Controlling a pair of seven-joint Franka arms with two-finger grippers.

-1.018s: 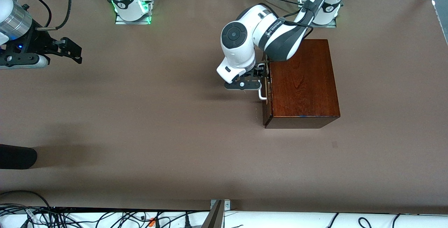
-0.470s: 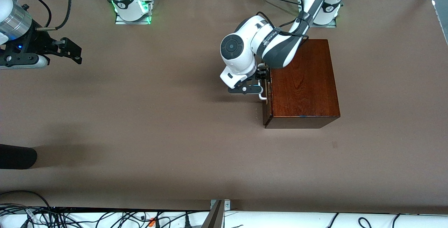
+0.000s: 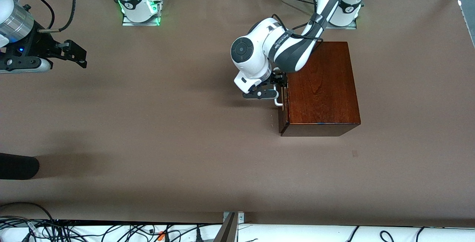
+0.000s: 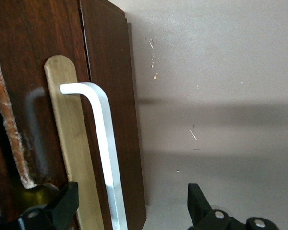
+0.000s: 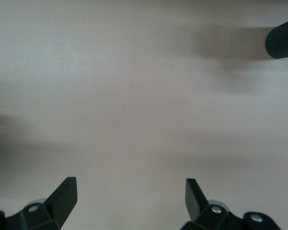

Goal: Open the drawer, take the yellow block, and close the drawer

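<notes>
The mahogany box (image 3: 323,82) stands toward the left arm's end of the table. Its drawer (image 3: 283,117) looks shut, with the dark front (image 4: 115,96) facing the table's middle. The white handle (image 3: 277,102) sits on a pale wood strip (image 4: 69,124). My left gripper (image 3: 281,85) is open in front of the drawer. In the left wrist view the gripper (image 4: 132,199) has one finger on each side of the handle (image 4: 103,134), not touching it. The yellow block is hidden. My right gripper (image 3: 79,54) waits open and empty over the right arm's end of the table, and shows empty in its wrist view (image 5: 131,191).
A black rounded object (image 3: 18,166) juts in at the table's edge at the right arm's end, nearer the front camera; it also shows in the right wrist view (image 5: 283,38). A dull yellowish patch (image 4: 33,196) shows beside the drawer front; I cannot tell what it is.
My left gripper has shifted slightly closer to the drawer front and along the handle, toward the front camera. The drawer and the right arm have not moved.
</notes>
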